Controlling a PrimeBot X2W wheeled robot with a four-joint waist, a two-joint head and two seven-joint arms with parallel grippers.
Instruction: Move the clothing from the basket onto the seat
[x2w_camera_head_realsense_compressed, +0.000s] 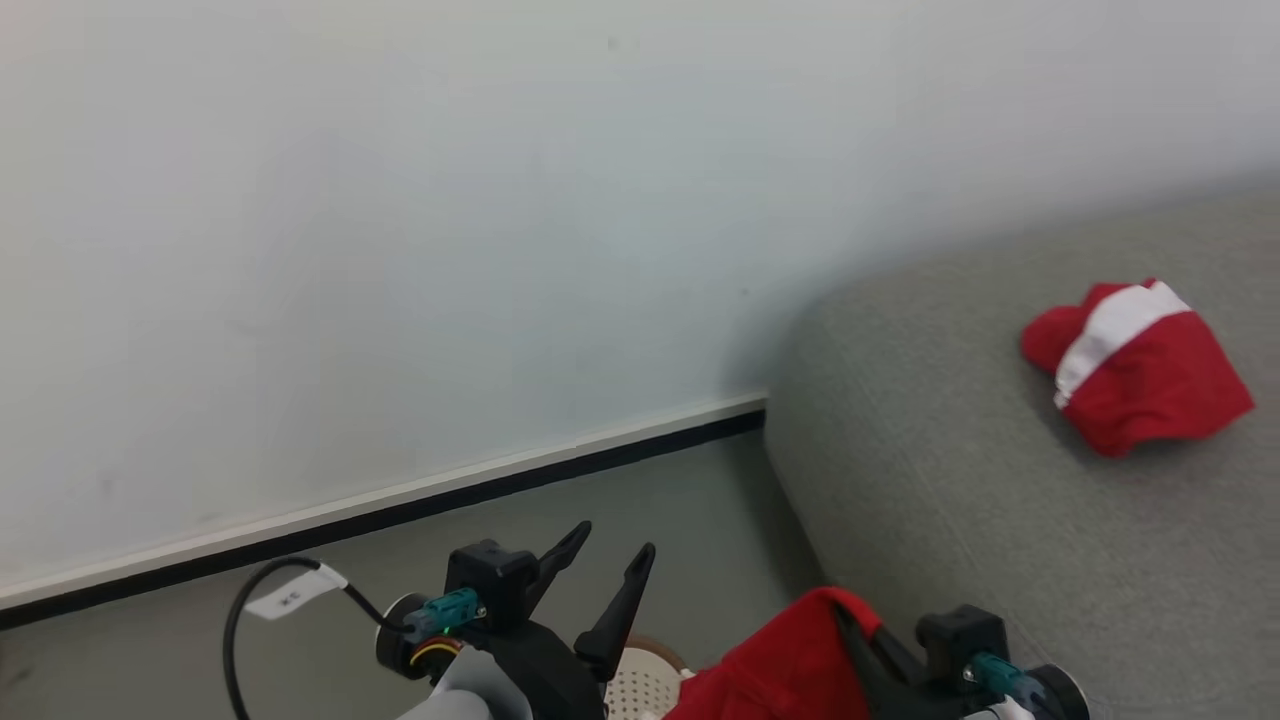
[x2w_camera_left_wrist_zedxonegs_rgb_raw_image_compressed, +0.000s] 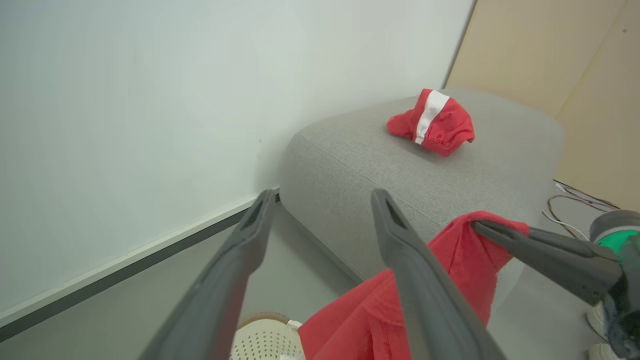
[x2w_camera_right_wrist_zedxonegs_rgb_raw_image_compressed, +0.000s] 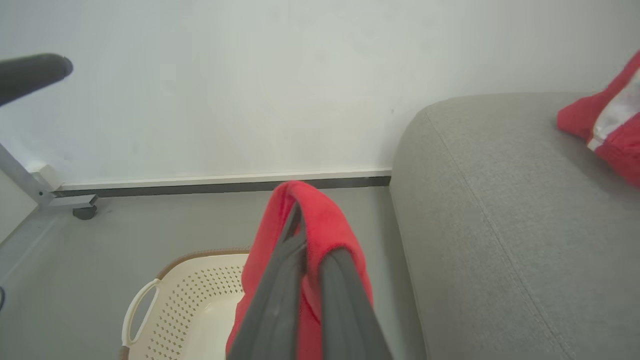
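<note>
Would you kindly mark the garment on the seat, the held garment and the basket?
Garment on seat (x2w_camera_head_realsense_compressed: 1150, 385): head view, red body.
Held garment (x2w_camera_right_wrist_zedxonegs_rgb_raw_image_compressed: 330, 225): right wrist view, top fold.
Basket (x2w_camera_right_wrist_zedxonegs_rgb_raw_image_compressed: 200, 285): right wrist view, perforated wall.

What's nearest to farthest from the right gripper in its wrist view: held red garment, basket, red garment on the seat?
1. Held red garment: draped over the right gripper, pinched in its jaws.
2. Basket: just below, lower left.
3. Other red garment: far right, lying on the seat.
</note>
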